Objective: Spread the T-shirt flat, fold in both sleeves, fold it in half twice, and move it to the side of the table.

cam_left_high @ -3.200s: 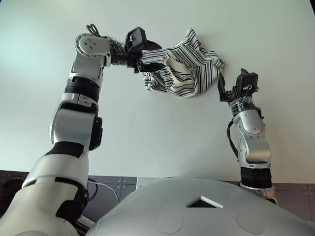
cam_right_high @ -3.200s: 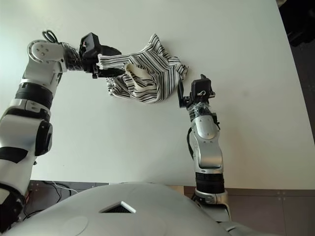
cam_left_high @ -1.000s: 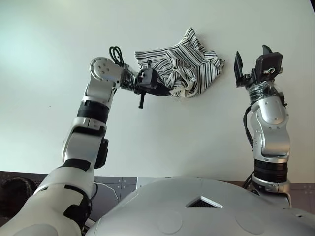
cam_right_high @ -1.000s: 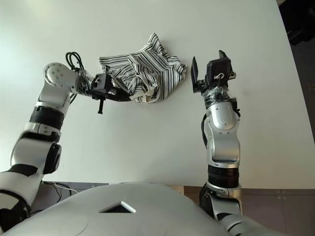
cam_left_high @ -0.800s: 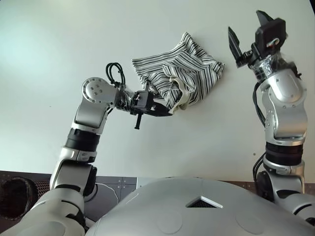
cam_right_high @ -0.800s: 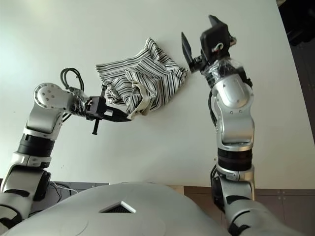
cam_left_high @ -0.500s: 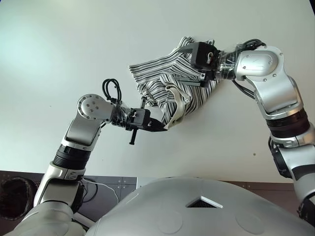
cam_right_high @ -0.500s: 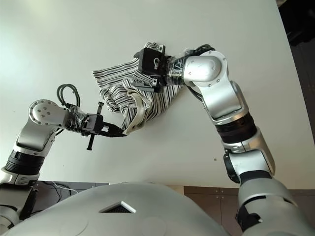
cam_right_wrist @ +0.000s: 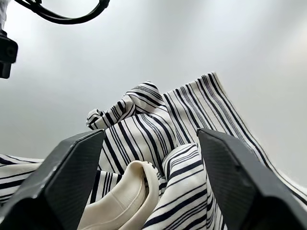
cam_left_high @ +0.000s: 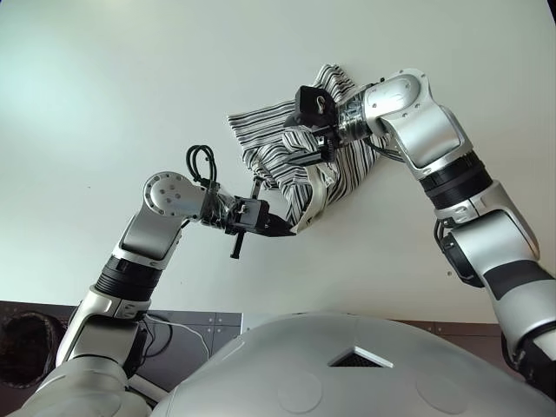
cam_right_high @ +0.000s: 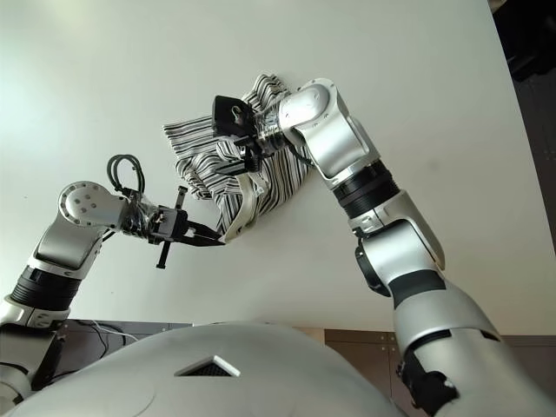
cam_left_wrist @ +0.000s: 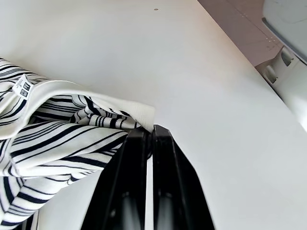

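**Crumpled mid-table, pinched at one end**

Pinches the cream neckband of the black-and-white striped cotton T-shirt with the left gripper, fingers pressed together on the cloth. Spreads the right gripper wide over the bunched heap. Plenty of bare matte white tabletop all round, with near and right edges well apart from the cloth. Small printed tag by the neckband, too small to read.
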`<state>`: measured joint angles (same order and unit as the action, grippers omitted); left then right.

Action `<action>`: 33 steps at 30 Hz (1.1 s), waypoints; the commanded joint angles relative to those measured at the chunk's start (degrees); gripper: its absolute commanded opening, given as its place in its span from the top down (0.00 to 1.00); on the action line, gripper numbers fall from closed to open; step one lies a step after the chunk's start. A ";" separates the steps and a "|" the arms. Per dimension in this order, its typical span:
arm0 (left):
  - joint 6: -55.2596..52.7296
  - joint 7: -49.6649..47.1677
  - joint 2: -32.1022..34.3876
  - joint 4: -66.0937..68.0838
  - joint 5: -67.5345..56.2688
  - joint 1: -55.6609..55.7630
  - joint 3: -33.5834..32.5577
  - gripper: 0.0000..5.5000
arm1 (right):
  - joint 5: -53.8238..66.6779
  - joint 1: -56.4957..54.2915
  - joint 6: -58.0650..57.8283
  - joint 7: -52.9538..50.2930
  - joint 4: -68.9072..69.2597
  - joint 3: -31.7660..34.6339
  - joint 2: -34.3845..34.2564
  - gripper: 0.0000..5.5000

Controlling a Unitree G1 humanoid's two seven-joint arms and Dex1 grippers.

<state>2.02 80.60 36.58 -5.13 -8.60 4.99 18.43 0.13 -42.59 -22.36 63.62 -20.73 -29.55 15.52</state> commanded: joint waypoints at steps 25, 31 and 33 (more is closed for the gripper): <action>1.71 -3.32 3.37 0.98 0.45 -0.17 0.49 0.98 | 7.35 19.84 -5.57 1.27 27.91 16.29 20.50 0.35; 1.81 -2.80 2.44 0.47 0.78 0.24 2.60 0.98 | -0.74 -5.50 5.78 -10.06 -10.24 9.73 1.60 0.35; 1.93 -2.36 2.38 0.53 0.71 0.63 3.05 0.98 | -4.30 -7.47 11.82 -14.97 -23.14 8.03 -1.83 0.35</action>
<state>3.26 78.00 38.77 -4.40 -8.33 4.22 20.56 0.46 -47.40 -16.62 54.11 -29.53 -19.47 16.96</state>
